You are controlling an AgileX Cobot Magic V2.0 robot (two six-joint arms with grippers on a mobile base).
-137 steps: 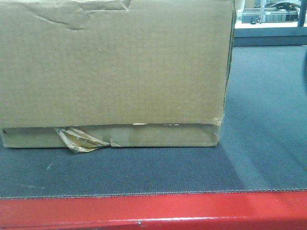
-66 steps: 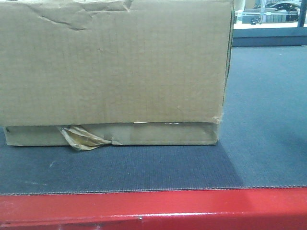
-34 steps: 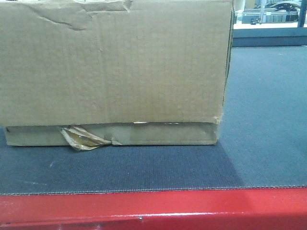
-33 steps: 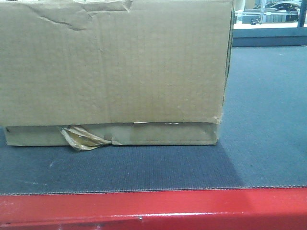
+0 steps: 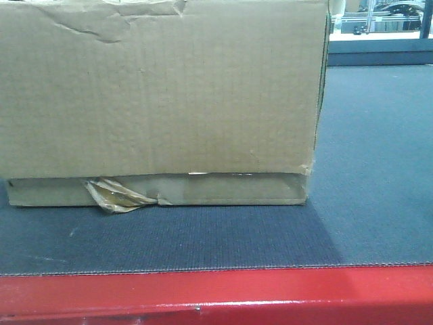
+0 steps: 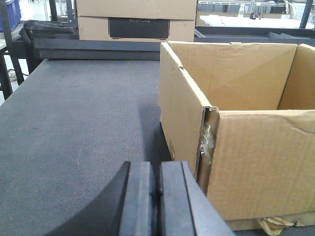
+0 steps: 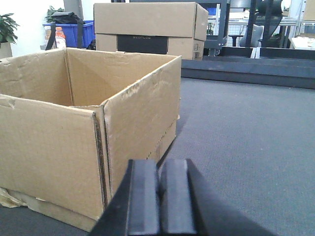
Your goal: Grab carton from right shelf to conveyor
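The carton (image 5: pixel 159 95), a large open-topped brown cardboard box with a wad of amber tape (image 5: pixel 115 196) at its lower front, stands on the dark grey conveyor belt (image 5: pixel 203 240) behind the red border (image 5: pixel 216 294). My left gripper (image 6: pixel 157 178) is shut and empty, just left of the carton's near left corner (image 6: pixel 204 147). My right gripper (image 7: pixel 158 184) is shut and empty, just right of the carton's near right corner (image 7: pixel 101 152). Neither touches the carton. The right shelf is out of view.
Another cardboard box (image 6: pixel 136 19) with a dark label stands beyond the belt's far end, also in the right wrist view (image 7: pixel 147 29). Blue bins (image 7: pixel 69 32) and a plant (image 7: pixel 7 27) are far back left. Open belt lies on both sides of the carton.
The carton sits in the same spot on the belt as two seconds ago; since then nothing has visibly moved.
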